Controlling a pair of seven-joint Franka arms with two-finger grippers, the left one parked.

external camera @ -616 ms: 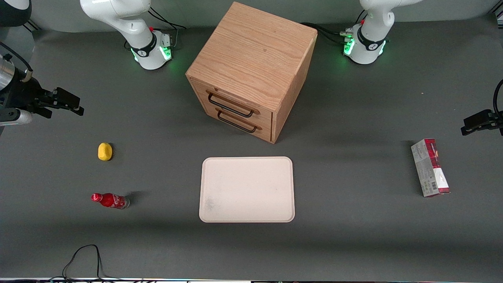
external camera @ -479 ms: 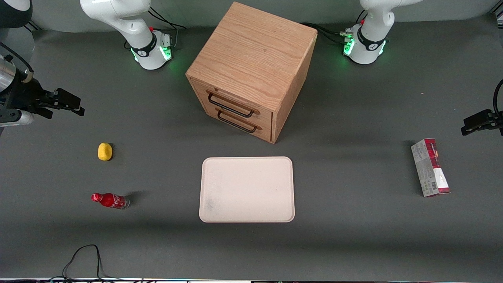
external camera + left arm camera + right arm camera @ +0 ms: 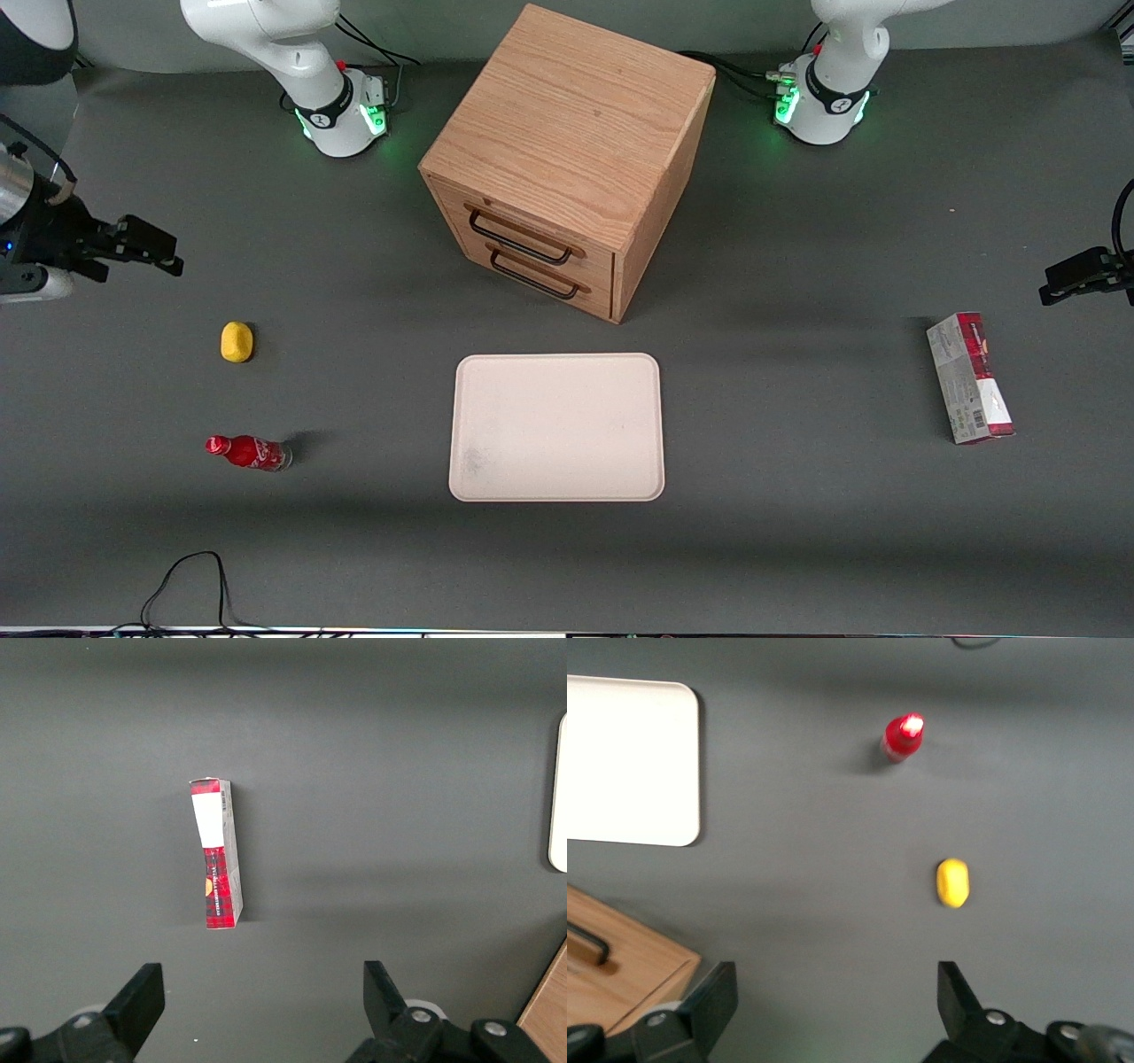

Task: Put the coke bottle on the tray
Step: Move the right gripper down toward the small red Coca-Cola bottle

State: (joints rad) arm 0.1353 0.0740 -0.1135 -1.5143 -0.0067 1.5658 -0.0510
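The coke bottle (image 3: 248,452), small and red with a red cap, stands upright on the grey table toward the working arm's end, nearer the front camera than a lemon. It also shows in the right wrist view (image 3: 902,737). The cream tray (image 3: 556,427) lies flat mid-table in front of the wooden drawer box, with nothing on it; its corner shows in the right wrist view (image 3: 629,762). My right gripper (image 3: 164,251) hangs open and empty above the table, farther from the front camera than the lemon and well apart from the bottle; its two fingers frame bare table (image 3: 833,992).
A yellow lemon (image 3: 236,342) lies between the gripper and the bottle, seen also from the wrist (image 3: 953,882). A wooden drawer box (image 3: 567,151) stands mid-table. A red-and-grey carton (image 3: 970,377) lies toward the parked arm's end. A black cable (image 3: 190,576) loops at the table's front edge.
My right gripper has shifted slightly toward the front camera, closer to the lemon. The bottle, tray and the rest have not moved.
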